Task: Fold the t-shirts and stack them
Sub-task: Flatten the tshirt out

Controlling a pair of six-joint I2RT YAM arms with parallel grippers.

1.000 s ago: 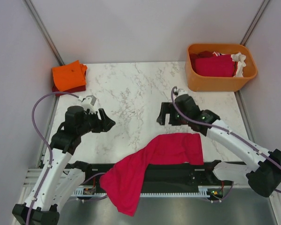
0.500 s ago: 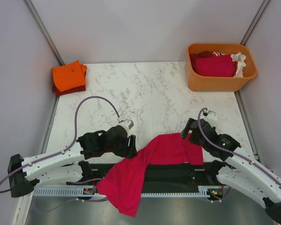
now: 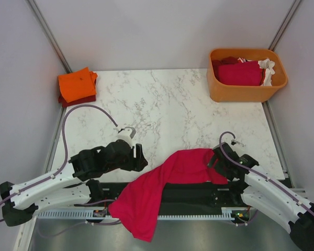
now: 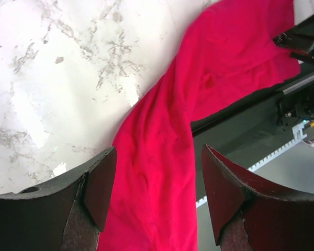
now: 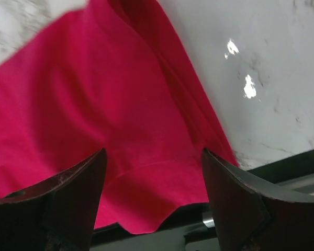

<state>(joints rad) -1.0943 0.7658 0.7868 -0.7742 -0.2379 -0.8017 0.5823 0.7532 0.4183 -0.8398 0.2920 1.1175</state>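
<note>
Two arms found stretched low, left arm (image 3: 68, 175) and right arm (image 3: 267, 183), converging on crimson shirt (image 3: 170, 180). Left jaws spread over its left side, right jaws spread over its right end. Pulled back from mid-desk since a second ago. One crimson shirt draped over near edge of desk (image 3: 167, 104). Two folded at far-left corner, orange shirt (image 3: 77, 84) on dark red shirt (image 3: 76, 101).

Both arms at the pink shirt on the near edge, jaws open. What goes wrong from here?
1. Much of the pink shirt hangs off the table's near edge across the black base rail; a one-sided pull may drag it off or snag it there.
2. The cloth under the left arm's and right arm's open jaws is bunched in folds, so each may pinch several layers and the shirt won't spread flat.
</note>
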